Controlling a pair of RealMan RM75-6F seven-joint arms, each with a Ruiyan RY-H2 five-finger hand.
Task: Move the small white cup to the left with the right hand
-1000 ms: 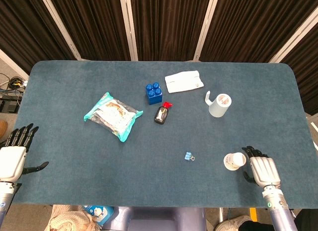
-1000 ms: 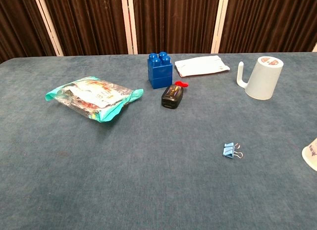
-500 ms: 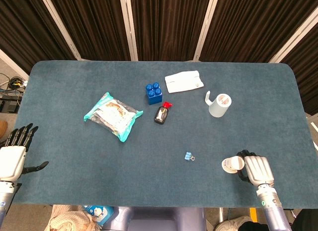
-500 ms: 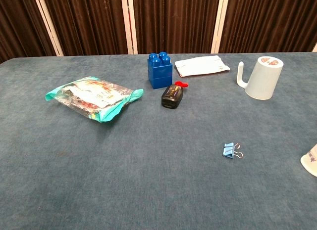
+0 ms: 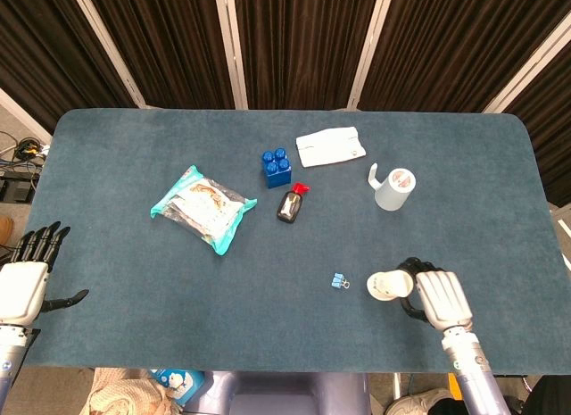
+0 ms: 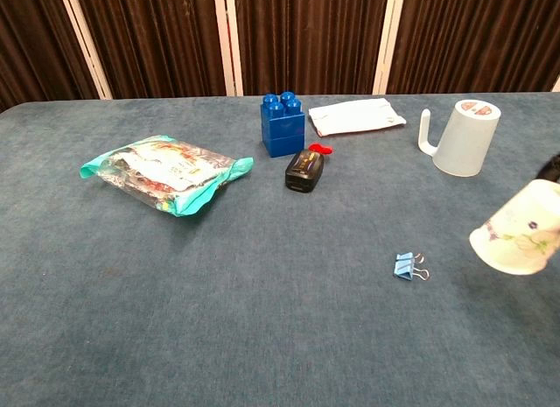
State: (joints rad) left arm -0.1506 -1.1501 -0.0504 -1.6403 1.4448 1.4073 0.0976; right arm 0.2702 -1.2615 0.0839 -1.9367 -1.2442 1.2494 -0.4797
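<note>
My right hand point(image 5: 433, 295) grips the small white cup point(image 5: 384, 285) near the table's front right. The cup is lifted and tipped on its side, its mouth facing left, just right of a small blue binder clip point(image 5: 339, 280). In the chest view the cup point(image 6: 519, 238) shows faint floral print and hangs above the cloth at the right edge, with only a dark bit of the hand behind it. My left hand point(image 5: 25, 279) is off the table's front left corner, fingers spread and holding nothing.
A white mug point(image 5: 393, 188) stands upside down behind the cup. A blue block point(image 5: 276, 167), a small black bottle with a red cap point(image 5: 290, 204), a white folded packet point(image 5: 331, 146) and a snack bag point(image 5: 201, 206) lie across the middle of the blue table point(image 5: 134, 147).
My right hand has closed on the cup, lifted it off the cloth and carried it left toward the binder clip. The left hand has not moved.
</note>
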